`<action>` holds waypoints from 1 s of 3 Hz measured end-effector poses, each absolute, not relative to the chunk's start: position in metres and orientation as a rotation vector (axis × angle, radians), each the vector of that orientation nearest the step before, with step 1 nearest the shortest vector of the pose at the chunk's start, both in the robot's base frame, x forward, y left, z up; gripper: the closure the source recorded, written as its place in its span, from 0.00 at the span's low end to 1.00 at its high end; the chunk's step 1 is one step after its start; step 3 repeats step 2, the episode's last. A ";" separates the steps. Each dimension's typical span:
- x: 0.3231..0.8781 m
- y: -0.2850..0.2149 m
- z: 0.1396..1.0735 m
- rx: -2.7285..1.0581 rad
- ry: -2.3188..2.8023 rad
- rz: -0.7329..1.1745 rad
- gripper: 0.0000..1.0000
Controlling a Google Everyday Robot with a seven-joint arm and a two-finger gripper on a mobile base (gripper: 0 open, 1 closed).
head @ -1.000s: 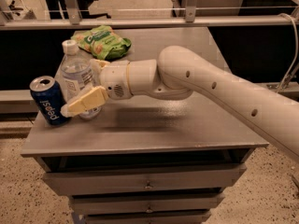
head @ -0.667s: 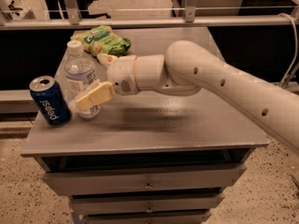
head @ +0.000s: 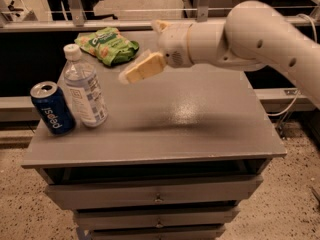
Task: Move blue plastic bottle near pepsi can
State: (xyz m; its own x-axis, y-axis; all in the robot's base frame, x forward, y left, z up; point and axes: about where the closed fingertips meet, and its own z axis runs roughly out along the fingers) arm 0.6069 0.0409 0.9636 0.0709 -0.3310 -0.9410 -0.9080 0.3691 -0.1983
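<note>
The blue plastic bottle (head: 86, 93), clear with a white cap and pale label, stands upright on the grey cabinet top (head: 190, 119) at the left. The pepsi can (head: 52, 108) stands right beside it on its left, almost touching. My gripper (head: 146, 50) is up above the table, to the right of and behind the bottle and well clear of it. Its yellowish fingers (head: 142, 68) are spread, open and empty.
A green snack bag (head: 107, 44) lies at the back left of the cabinet top, behind the bottle. The cabinet has drawers (head: 155, 194) below its front edge. A rail and dark shelving run behind the cabinet.
My gripper has moved away from the bottle, risen and pulled back to the right. The bottle stays standing beside the can.
</note>
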 end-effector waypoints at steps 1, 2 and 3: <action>0.636 -0.023 0.989 -1.056 1.513 0.503 0.00; 0.643 -0.031 0.994 -1.023 1.511 0.475 0.00; 0.643 -0.031 0.994 -1.023 1.511 0.475 0.00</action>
